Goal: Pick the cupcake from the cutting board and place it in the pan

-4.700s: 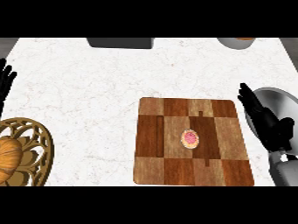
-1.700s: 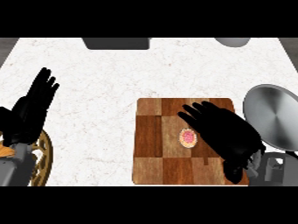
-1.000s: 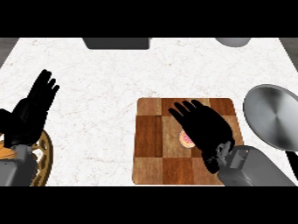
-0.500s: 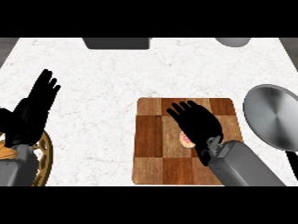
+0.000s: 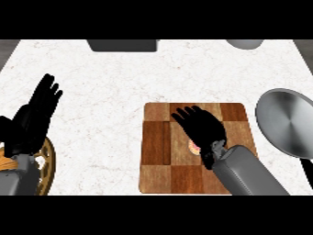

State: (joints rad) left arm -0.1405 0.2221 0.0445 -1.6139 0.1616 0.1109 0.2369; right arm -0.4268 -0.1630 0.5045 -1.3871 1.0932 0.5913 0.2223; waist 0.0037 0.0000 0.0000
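At the view's left edge the left robot hand (image 5: 31,120) rests open, fingers straight and pointing up, above a golden wire basket (image 5: 46,174) on the white marble table (image 5: 111,92). Further right lies the brown checkered wooden cutting board (image 5: 160,156). On its middle sits the small pink-topped cupcake (image 5: 193,147), mostly hidden under the right robot hand (image 5: 201,126), whose fingers are spread and straight and not yet closed on it. Contact cannot be judged. The cupcake is likely light, soft and easily crushed, so it is best held low by its sides, clear of the topping. The round grey metal pan (image 5: 291,124) lies just right of the board.
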